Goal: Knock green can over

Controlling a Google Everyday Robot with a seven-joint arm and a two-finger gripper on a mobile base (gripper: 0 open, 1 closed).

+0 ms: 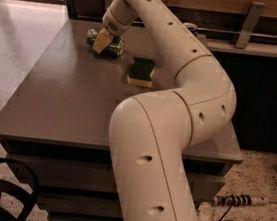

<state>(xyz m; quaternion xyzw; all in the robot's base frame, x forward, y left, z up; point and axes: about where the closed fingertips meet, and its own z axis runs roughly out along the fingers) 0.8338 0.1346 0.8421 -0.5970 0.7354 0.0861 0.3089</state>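
Note:
The green can point(114, 47) lies on its side at the far left part of the grey table point(64, 98), a mottled green cylinder stretched left to right. My gripper point(102, 41) is at the end of the long white arm, right at the can, with its tan tip in front of the can's middle. The part of the can behind the gripper is hidden.
A yellow sponge with a green top point(141, 71) lies just right of and nearer than the can. My white arm point(175, 137) crosses the right half of the table. A wooden wall and a metal rail point(249, 25) run behind the table. A cable point(232, 204) lies on the floor at the right.

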